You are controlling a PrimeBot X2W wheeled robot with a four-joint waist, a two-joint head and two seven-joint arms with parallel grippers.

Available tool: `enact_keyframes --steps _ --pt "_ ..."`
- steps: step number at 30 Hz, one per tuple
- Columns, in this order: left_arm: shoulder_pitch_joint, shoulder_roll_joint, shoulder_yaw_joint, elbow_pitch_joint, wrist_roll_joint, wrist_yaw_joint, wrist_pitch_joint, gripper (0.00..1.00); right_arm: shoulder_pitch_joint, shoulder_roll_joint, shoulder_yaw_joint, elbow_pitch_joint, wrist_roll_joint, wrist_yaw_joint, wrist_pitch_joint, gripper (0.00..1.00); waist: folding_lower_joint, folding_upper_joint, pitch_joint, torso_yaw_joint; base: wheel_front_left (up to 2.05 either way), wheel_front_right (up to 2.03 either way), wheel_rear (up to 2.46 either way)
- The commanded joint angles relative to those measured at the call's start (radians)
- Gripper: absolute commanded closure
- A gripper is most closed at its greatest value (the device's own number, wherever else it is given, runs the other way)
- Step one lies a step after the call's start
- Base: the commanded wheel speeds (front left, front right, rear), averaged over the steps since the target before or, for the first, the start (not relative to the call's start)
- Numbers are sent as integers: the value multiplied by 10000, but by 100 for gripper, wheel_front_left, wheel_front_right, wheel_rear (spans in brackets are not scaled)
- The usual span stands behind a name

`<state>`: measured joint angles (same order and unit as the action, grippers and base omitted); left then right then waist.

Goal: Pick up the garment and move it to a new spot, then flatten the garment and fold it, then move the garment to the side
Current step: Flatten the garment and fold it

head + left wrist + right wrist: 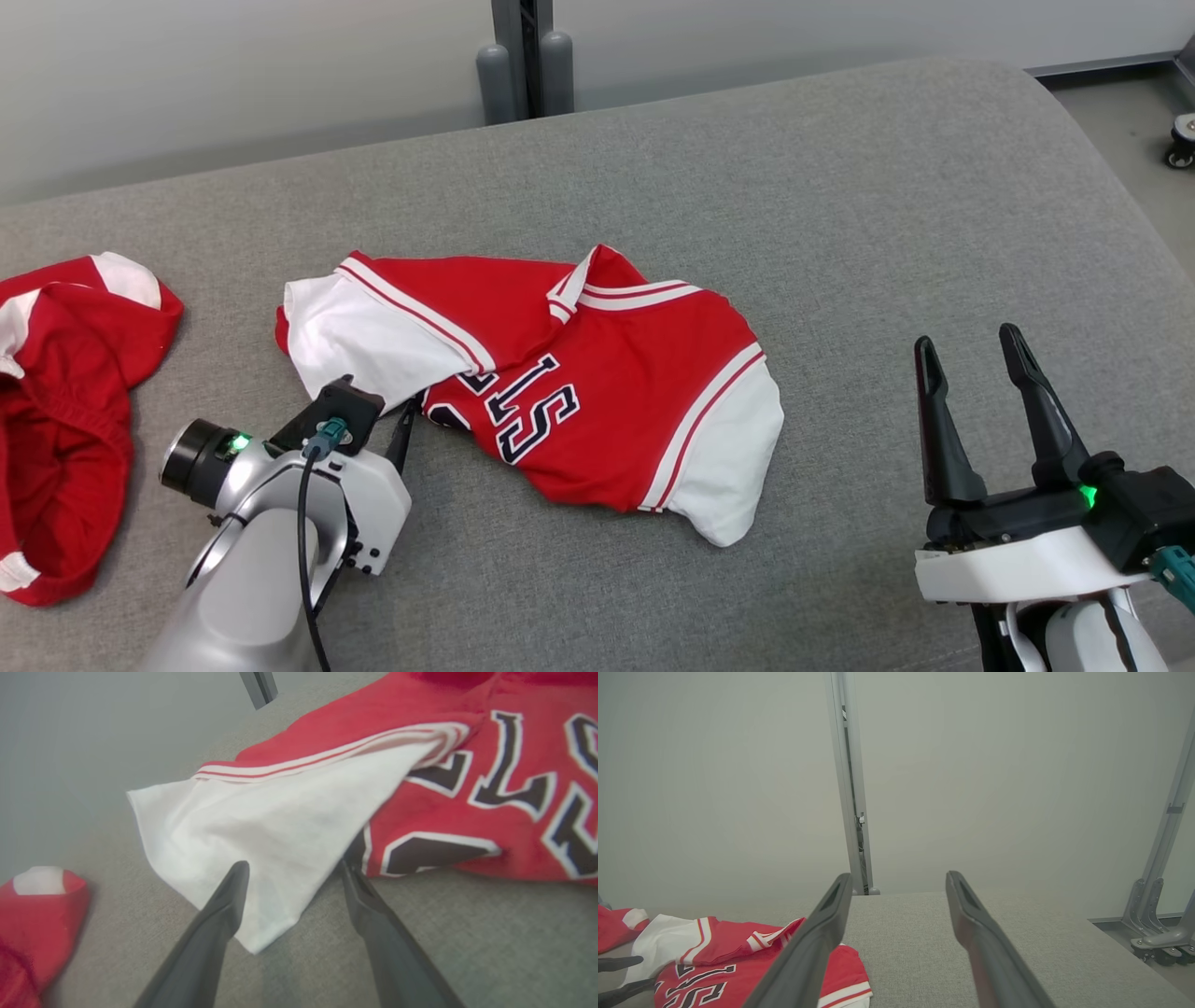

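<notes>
Garment [597, 392] lengthwise left-right, collar [571, 285] far

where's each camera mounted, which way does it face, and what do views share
Head view: on the head, looking down at the grey padded surface with the red jersey; left forearm and open right gripper show.
Left wrist view: on the left wrist, looking along the open left gripper at the jersey's white sleeve.
Right wrist view: on the right wrist, looking level across the surface to the wall; its fingers show.
Shared: all three show the jersey and the second red garment.
</notes>
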<state>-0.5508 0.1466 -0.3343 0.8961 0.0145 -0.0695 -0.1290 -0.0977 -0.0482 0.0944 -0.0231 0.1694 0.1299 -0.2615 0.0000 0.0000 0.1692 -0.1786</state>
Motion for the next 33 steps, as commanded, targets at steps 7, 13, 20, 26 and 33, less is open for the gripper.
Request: enact_keyframes --steps 7,13,20,26,33 --pt "-877 -29 -329 1153 324 221 -256 0 -209 -44 -49 -61 7 17 -63 0 0 0 194 -9 0 0 0" --pt "-1279 -120 -388 1933 178 238 -468 64 -268 -44 -55 -58 -22 17 -63 0 0 0 242 9 0 0 0" --pt "-1402 -125 -524 2491 45 61 -768 100 -219 -44 -120 11 -42 17 -63 0 0 0 139 143 0 0 0" --pt "-1493 -200 -415 2420 -257 -57 -1123 100 -178 -44 -108 74 -68 17 -63 0 0 0 -30 291 0 0 0" --pt "-1696 -513 150 1303 -1247 -331 -1343 100 -23 -44 -116 183 -67 18 -63 0 0 0 -343 380 0 0 0"
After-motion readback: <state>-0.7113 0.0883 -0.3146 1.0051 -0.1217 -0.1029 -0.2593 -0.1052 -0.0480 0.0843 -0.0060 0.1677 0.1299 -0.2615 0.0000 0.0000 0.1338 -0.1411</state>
